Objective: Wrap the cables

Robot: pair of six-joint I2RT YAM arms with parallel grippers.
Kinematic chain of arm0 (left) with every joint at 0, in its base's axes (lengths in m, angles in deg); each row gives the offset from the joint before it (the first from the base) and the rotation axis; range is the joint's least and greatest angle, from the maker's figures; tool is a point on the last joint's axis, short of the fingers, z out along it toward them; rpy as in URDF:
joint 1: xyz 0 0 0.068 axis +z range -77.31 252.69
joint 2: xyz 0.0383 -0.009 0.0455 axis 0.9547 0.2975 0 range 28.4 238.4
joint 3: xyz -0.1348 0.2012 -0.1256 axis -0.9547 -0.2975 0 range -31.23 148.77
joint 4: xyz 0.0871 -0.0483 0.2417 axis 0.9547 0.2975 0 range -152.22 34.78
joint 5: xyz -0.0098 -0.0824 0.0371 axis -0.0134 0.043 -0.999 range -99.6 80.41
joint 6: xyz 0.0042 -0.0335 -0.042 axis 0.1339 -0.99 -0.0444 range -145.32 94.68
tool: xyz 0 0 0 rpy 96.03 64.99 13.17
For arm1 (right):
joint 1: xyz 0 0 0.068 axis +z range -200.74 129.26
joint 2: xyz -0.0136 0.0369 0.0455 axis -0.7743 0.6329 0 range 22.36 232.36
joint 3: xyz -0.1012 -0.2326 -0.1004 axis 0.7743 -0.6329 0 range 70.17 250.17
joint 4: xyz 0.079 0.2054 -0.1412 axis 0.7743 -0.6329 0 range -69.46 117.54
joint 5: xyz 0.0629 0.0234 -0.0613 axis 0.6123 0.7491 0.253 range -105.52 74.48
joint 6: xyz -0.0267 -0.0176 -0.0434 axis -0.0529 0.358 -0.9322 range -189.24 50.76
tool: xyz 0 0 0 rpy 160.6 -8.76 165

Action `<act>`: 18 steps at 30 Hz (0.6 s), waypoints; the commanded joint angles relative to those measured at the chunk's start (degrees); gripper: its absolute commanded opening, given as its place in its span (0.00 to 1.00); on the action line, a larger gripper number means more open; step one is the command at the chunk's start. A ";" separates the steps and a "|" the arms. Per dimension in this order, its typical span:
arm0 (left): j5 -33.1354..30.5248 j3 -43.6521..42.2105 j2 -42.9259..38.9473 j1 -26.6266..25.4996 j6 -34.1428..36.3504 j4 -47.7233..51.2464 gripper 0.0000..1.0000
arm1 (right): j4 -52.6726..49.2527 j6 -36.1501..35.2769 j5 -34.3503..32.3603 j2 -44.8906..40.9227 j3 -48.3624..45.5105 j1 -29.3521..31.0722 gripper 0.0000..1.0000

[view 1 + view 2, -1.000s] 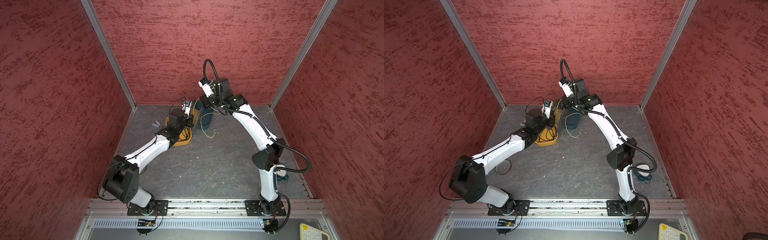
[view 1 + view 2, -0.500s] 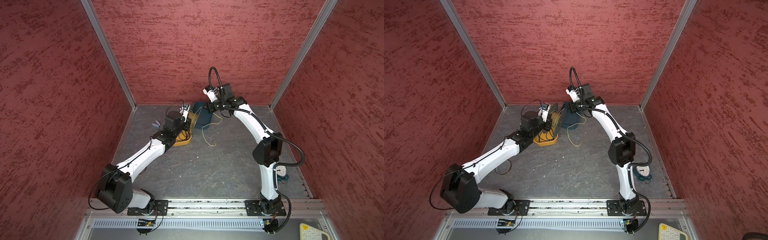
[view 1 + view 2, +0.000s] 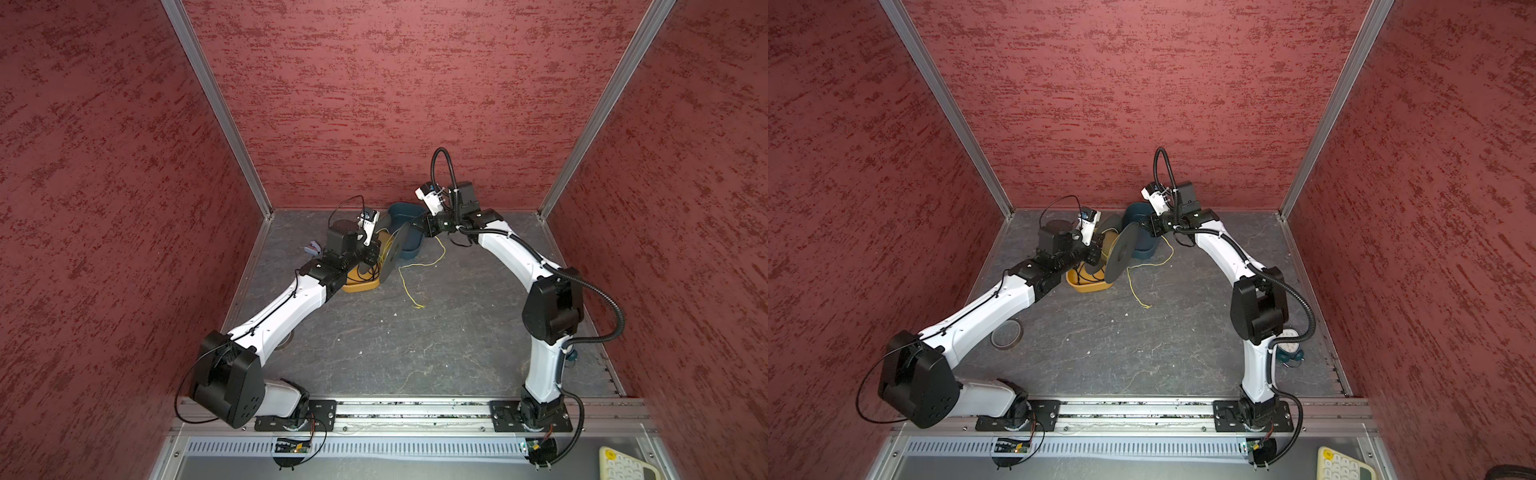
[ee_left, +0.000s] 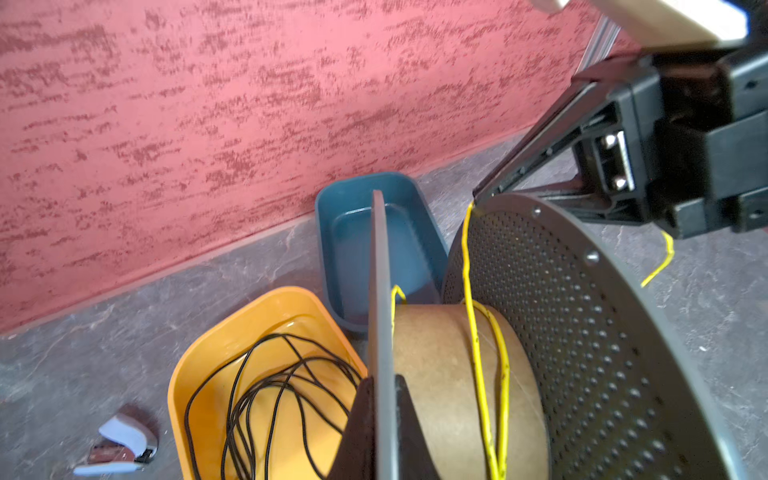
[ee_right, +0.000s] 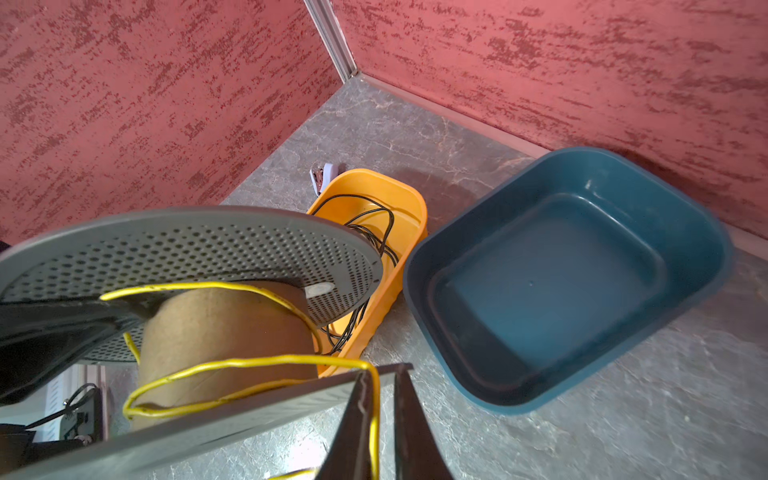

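A grey spool (image 3: 392,253) with a brown cardboard core (image 4: 436,374) stands on edge between my two grippers in both top views (image 3: 1120,253). My left gripper (image 4: 384,386) is shut on the rim of one perforated flange. The cable, a thin yellow wire (image 4: 473,332), loops twice round the core. It passes over the rim of the other flange and between the fingers of my right gripper (image 5: 380,374). Those fingers stand slightly apart, with the wire (image 5: 249,363) lying against one of them. The wire's loose tail (image 3: 402,276) trails on the floor in both top views (image 3: 1133,286).
An orange tray (image 4: 199,374) holding a coiled black cable sits under the spool's left side. A blue tub (image 5: 582,270) stands by the back wall. A stapler (image 4: 120,444) lies left of the tray. A tape roll (image 3: 1005,334) and a dial gauge (image 3: 1289,345) lie nearer the front.
My right gripper has come down from above to the spool's rim, and its fingers have parted a little. My left arm has moved slightly toward the front with the spool. The wire's tail now lies longer on the floor.
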 commanded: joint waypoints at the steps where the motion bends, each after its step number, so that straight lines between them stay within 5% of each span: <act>1: 1.06 3.76 -3.48 0.42 -1.13 -3.90 0.00 | 4.26 -0.87 -5.10 -2.38 -3.63 -2.80 0.21; 6: 1.62 4.01 -3.33 0.42 -1.30 -3.60 0.00 | 7.23 -0.27 -5.04 -5.89 -8.52 -3.08 0.24; 12: 1.88 4.60 -2.87 0.62 -1.41 -2.57 0.00 | 8.37 0.21 -6.25 -8.57 -12.33 -3.52 0.47; 18: 2.06 4.78 -2.74 0.91 -1.38 -1.97 0.00 | 11.60 1.93 -6.07 -12.06 -17.79 -3.66 0.44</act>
